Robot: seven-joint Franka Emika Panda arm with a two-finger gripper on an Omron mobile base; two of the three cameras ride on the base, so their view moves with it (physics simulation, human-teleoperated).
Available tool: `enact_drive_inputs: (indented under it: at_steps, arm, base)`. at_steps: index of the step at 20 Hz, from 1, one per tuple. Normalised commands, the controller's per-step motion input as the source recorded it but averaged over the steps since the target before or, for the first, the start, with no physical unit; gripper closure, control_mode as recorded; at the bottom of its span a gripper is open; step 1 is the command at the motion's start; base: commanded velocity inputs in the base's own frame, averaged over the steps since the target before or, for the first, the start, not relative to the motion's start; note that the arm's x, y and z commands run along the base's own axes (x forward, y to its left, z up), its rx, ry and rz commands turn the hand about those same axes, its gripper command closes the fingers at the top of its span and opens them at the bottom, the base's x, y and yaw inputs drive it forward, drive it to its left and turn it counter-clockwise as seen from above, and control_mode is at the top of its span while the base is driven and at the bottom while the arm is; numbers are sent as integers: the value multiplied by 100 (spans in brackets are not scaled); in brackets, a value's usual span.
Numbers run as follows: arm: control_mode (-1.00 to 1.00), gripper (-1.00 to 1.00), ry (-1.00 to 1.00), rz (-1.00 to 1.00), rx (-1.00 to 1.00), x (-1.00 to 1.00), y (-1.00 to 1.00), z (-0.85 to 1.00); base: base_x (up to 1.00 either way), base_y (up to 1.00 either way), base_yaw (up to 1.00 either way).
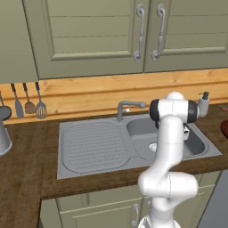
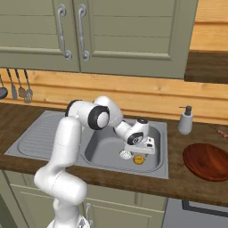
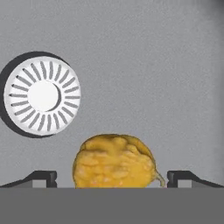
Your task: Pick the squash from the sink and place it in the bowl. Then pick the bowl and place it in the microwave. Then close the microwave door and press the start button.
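One wooden counter (image 2: pixel 26 116) runs beneath two panelled green cabinet doors (image 1: pixel 93 35), each with one curved metal handle. Set into the counter is one grey steel sink (image 1: pixel 89 147): one ribbed draining board on its left side, one rounded basin on its right, and one curved faucet (image 1: pixel 127 107) at its back edge. One reddish-brown bowl (image 2: pixel 207 161) sits on the counter off the sink's right edge, well apart from the basin. One soap dispenser (image 2: pixel 185 120) stands near the counter's back edge, just past the sink's right corner. Four utensils (image 1: pixel 29 102) hang on the wooden wall above the counter's left part, and one grey container (image 1: pixel 3 129) stands at the left edge of my left base view. In the basin floor there is one round metal drain ring (image 3: pixel 42 95), and just beside it lies one squash (image 3: pixel 114 162), small, lumpy and yellow-orange, nearer the basin's front wall. My gripper (image 3: pixel 112 177) hangs low in the basin with its two fingertips (image 3: pixel 43 177) spread fully apart, one on each side of the squash, not visibly touching it and holding nothing.
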Motion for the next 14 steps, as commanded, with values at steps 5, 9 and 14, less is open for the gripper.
enact_drive_inputs:
  at_steps: [5, 9, 14]
  arm:
    - [-100, -100, 0, 0, 0, 8, -7, -22]
    - [-100, -100, 5, 0, 0, -8, 0, -11]
    - [-100, -100, 2, 0, 0, 0, 0, -25]
  base:
    - [0, 0, 0]
    - [0, 0, 0]
    - [0, 0, 0]
